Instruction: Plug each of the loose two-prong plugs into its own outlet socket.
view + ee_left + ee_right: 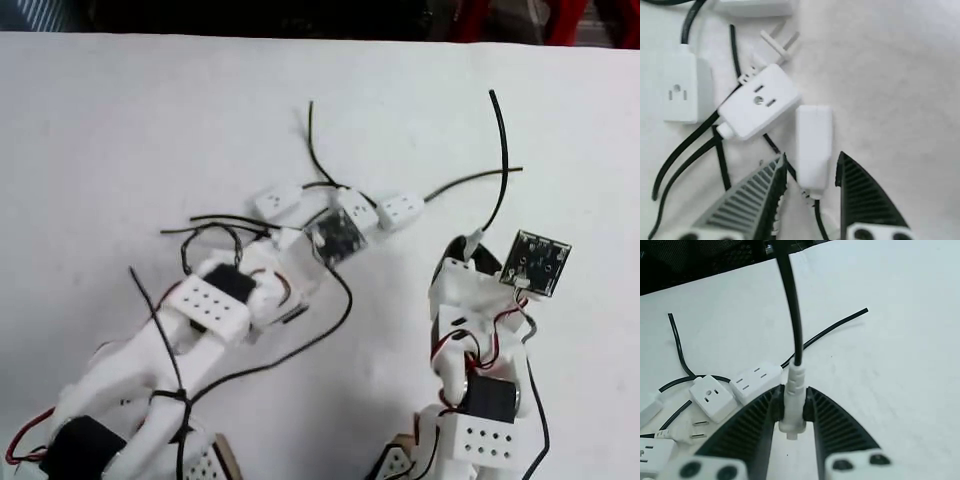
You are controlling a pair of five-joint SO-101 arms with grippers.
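Tabletop: plain white surface (pixel 120 120) under both arms, with white blocks and black cords scattered ahead of the grippers.
Left gripper: the left gripper (pixel 811 161) was low over the table, its ribbed fingers (pixel 760 195) spread apart.
Block at left gripper: a white rectangular block on a black cord (pixel 813 140) lay flat between those fingers. One finger stood on each long side and the cord ran back toward the wrist. Contact could not be made out. Whether this block was a plug or a socket could not be told either, as its face was turned away.
Socket ahead of left gripper: a white socket block with two slots and a round hole (pixel 758 102) lay just beyond the fingertips, tilted, one corner nearly meeting the rectangular block.
Loose plug: a small white two-prong plug (pixel 781 44) lay farther out past that socket, prongs pointing away from the gripper.
Second socket: a larger white socket block (pixel 680 87) sat off to one side of the fingers, well apart from them.
Right gripper: the right gripper (pixel 792 392) was clamped tight on a white moulded plug end (pixel 792 405).
Cord in right gripper: a thick black cord (pixel 790 300) rose from the held plug end, away from the wrist.
Socket near right gripper: a white socket block with paired slots (pixel 756 382) lay on the table just beyond one fingertip, apart from the held plug.
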